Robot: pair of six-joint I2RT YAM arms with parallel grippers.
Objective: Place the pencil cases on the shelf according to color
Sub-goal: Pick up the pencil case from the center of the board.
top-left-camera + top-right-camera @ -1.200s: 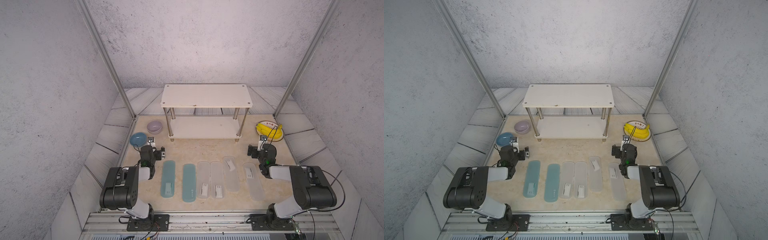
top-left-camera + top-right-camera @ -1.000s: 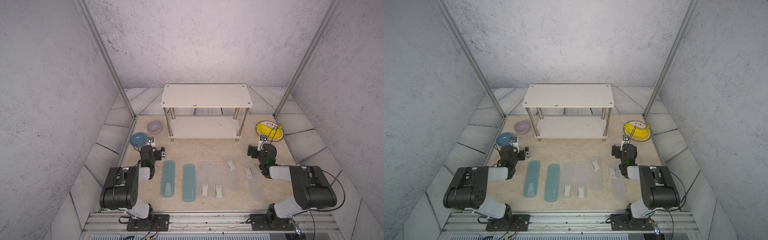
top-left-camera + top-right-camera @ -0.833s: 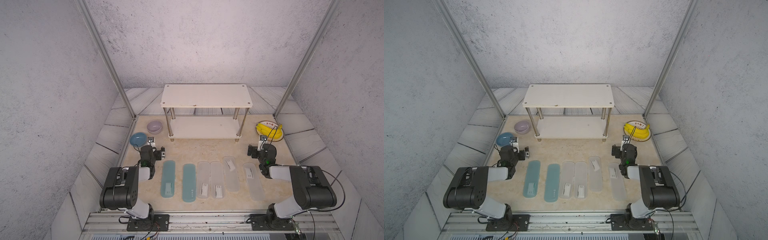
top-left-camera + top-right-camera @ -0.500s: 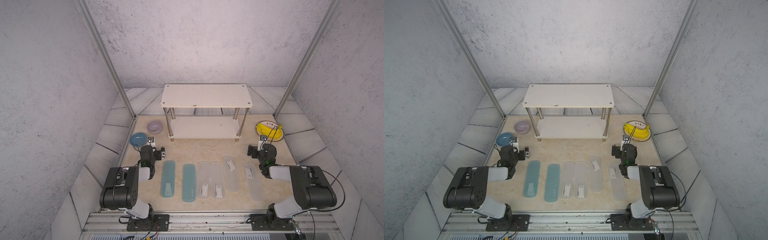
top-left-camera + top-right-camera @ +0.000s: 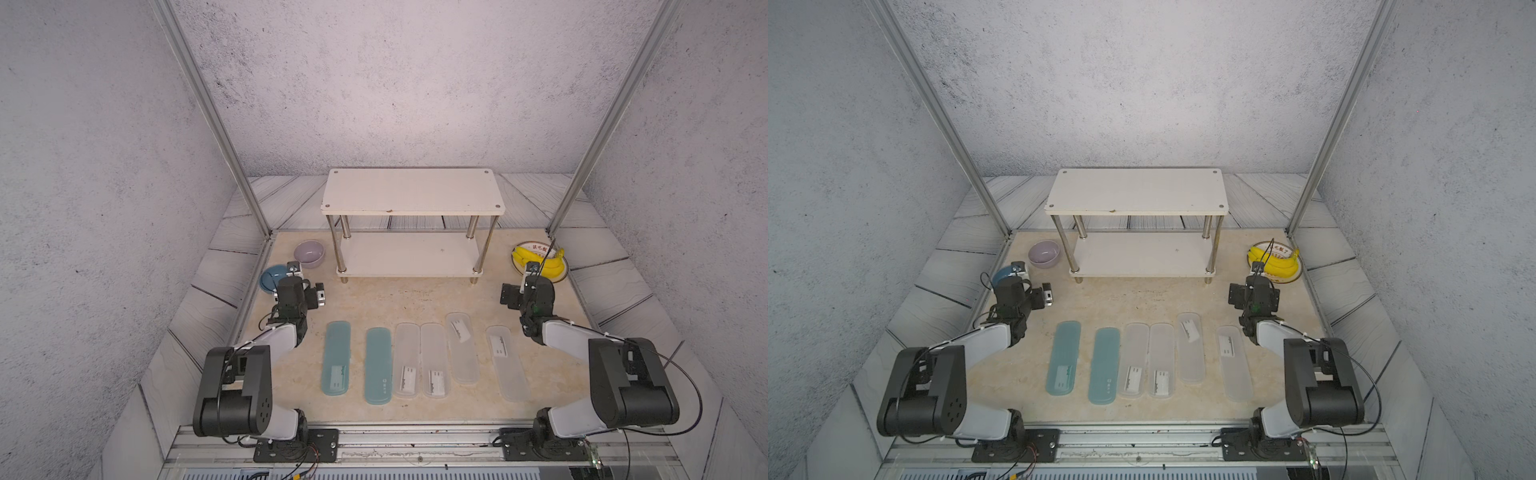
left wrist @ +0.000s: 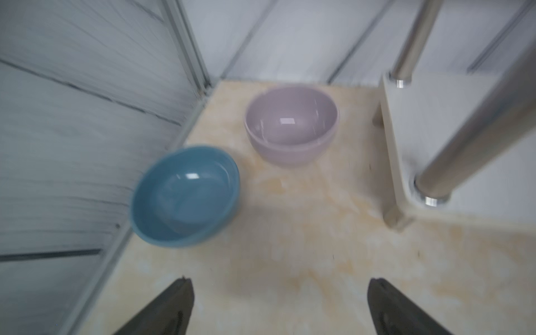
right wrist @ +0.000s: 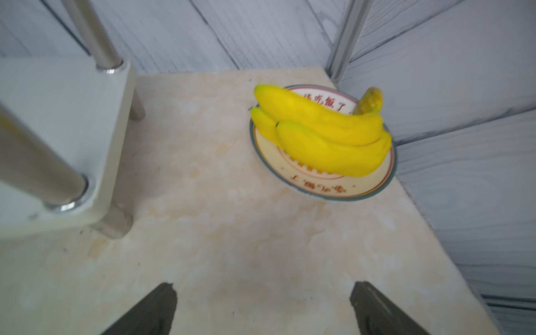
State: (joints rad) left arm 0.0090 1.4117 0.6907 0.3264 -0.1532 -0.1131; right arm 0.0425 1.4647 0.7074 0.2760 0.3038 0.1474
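Two teal pencil cases [image 5: 336,358] [image 5: 378,365] and several frosted clear ones [image 5: 434,360] [image 5: 507,362] lie flat in a row on the beige tabletop, in both top views. Behind them stands the shelf [image 5: 411,195], a two-tier white rack on chrome legs with both boards bare. My left gripper [image 6: 280,290] is open over bare table at the row's left end, facing the bowls. My right gripper [image 7: 262,290] is open over bare table at the row's right end, facing the banana plate. Neither gripper touches a case.
A blue bowl [image 6: 185,197] and a lilac bowl [image 6: 291,124] sit left of the shelf near the wall. A plate [image 7: 319,194] with yellow bananas [image 7: 322,136] sits right of the shelf. Slanted grey walls and metal posts hem in the table.
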